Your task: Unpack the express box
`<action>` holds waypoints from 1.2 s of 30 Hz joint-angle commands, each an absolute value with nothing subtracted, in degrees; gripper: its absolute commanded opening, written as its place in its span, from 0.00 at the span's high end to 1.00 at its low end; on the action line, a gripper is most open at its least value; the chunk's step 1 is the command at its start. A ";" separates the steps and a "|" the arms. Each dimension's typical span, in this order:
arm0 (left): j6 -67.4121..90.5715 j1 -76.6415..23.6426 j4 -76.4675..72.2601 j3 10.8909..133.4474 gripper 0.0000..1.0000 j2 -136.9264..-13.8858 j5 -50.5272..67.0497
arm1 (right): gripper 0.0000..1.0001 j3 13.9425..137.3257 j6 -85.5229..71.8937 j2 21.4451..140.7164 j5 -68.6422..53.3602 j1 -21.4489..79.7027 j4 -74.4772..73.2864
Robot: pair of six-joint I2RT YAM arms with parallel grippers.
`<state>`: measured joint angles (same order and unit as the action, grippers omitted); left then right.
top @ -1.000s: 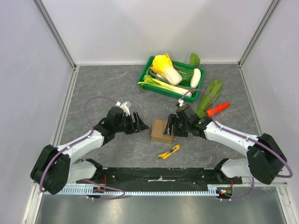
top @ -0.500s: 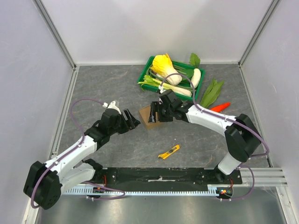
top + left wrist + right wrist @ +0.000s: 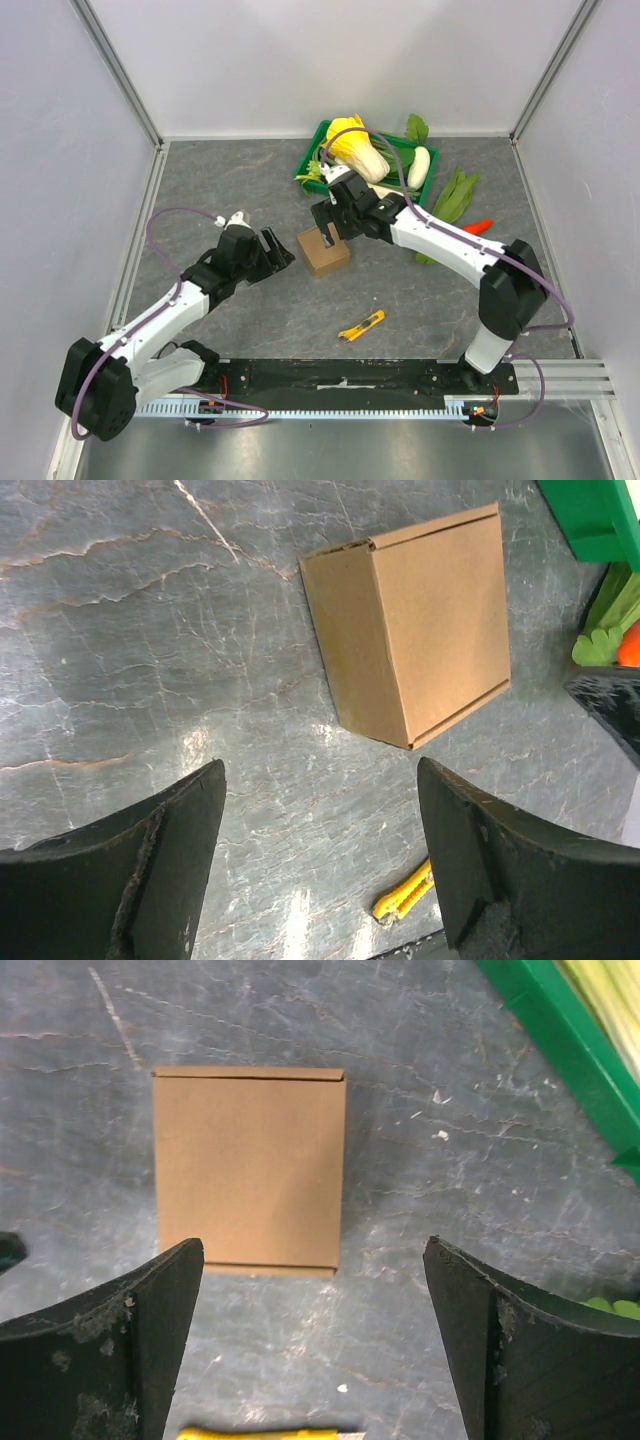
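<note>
Overhead first. The express box point(image 3: 323, 251) sits closed on the grey table point(image 3: 220, 190), mid-field, between the two arms. The left gripper point(image 3: 277, 250) is just beside its left face. The right gripper point(image 3: 330, 218) hangs over its far edge; whether it touches, I cannot tell from this view. A green crate point(image 3: 312, 160) of vegetables stands behind, and a yellow utility knife point(image 3: 361, 326) lies nearer the bases, apart from the box.

Left wrist view. The left gripper point(image 3: 320, 770) has its fingers spread wide with nothing between them. The express box point(image 3: 420, 620) lies ahead, clear of both pads. A flap seam runs along its lower edge.

Right wrist view. The right gripper point(image 3: 313, 1250) is likewise splayed and empty. The express box point(image 3: 250, 1165) is below, lid face up, and its seam edge is toward the fingers.

Judgement: the step in hand is getting a first purchase on the closed lid. It is best done with one gripper bracing the body low on its sides while the other catches the free flap edge and lifts along the hinge. Lifting straight up would likely drag the light box.

Markings: none. The cardboard is plain, with no label, print or tape visible, and nothing is readable on the knife or crate.
</note>
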<state>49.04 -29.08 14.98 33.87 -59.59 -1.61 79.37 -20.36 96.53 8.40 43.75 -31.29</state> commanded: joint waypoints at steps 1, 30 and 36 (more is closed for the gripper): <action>49.40 -27.25 14.86 36.04 0.17 -60.11 1.29 | 0.02 82.18 -14.94 100.63 14.59 44.30 -31.91; 45.35 -23.47 -6.33 36.91 0.17 -79.89 17.14 | 0.63 69.88 -29.88 103.18 1.69 34.90 -14.94; 45.53 -23.12 -8.17 37.79 0.17 -82.35 18.28 | 0.72 64.78 -33.13 104.59 -8.51 30.25 -9.15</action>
